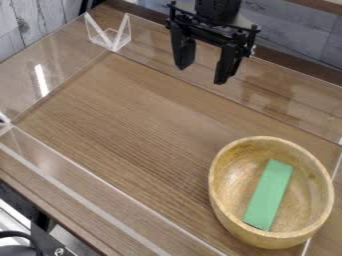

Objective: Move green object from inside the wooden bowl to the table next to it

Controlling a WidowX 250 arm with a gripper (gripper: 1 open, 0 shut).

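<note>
Nearest to me, at the lower right, I see the bowl (227, 195) sitting on the bench (134, 120), close to the clear wall on that side. The green block (269, 194) lies flat inside it, running lengthwise across the hollow and leaning a little off vertical in my view. Nothing touches it. So I judge the job has not started in any way that counts: the block is not yet lifted out and the whole transfer is left to do.

Beyond the bowl, I have a broad stretch of bare wood to its left, which looks like a fair place to set the block down.

Farthest back, at the top of the view, my end effector (203, 72) hangs above the bench with its fingers spread wide and nothing between them. It is well apart from the bowl, so I must bring it over, descend, pinch the block, lift and place it beside the bowl.
</note>
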